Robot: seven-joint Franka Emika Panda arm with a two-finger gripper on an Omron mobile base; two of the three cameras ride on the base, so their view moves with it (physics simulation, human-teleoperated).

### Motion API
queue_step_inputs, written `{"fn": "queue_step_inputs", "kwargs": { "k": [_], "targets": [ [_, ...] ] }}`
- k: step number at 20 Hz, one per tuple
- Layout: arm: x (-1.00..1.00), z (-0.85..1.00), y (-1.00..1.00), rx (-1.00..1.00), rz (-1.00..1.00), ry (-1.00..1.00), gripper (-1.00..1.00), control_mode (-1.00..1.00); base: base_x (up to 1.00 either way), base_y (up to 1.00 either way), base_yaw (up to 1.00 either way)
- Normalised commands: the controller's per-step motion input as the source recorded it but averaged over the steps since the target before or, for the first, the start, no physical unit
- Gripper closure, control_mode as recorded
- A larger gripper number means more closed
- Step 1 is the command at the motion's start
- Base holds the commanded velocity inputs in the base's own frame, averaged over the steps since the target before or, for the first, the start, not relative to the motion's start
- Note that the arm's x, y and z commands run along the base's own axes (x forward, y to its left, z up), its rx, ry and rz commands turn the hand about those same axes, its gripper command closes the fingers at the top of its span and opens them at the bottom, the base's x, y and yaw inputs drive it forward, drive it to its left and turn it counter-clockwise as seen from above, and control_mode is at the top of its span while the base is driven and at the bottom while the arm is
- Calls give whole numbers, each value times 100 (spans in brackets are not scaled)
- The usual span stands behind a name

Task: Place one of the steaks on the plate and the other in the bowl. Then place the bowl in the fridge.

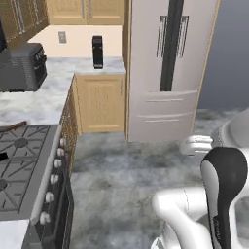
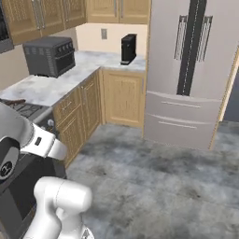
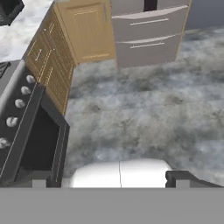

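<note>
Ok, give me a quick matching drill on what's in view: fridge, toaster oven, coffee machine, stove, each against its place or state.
Things:
1. fridge
2. toaster oven
3. coffee machine
4. stove

Places or states:
A. on the counter, in the corner beside the fridge
B. doors shut, across the floor
C. knobs along its front edge
D. on the counter, further along

Pairs: 1-B, 2-D, 3-A, 4-C

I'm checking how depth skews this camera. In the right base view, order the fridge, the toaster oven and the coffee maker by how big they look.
1. Fridge, by far the largest.
2. Toaster oven.
3. Coffee maker, smallest, though it stands farther back on the counter, so its real size may be understated.
</note>
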Motion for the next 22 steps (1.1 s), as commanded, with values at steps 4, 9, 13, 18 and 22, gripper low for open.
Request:
{"fn": "queue_step_inputs", "kwargs": {
  "k": [4, 9, 13, 18, 22],
  "targets": [
    [0, 0, 0, 0, 0, 0, -100, 100, 98, -100, 25],
    [0, 0, 0, 0, 0, 0, -100, 100, 100, -100, 29],
    [0, 0, 0, 0, 0, 0, -100, 100, 100, -100, 22],
    [0, 0, 0, 0, 0, 0, -100, 100, 100, -93, -5],
    [0, 0, 0, 0, 0, 0, -100, 100, 95, -6, -20]
  ]
}}
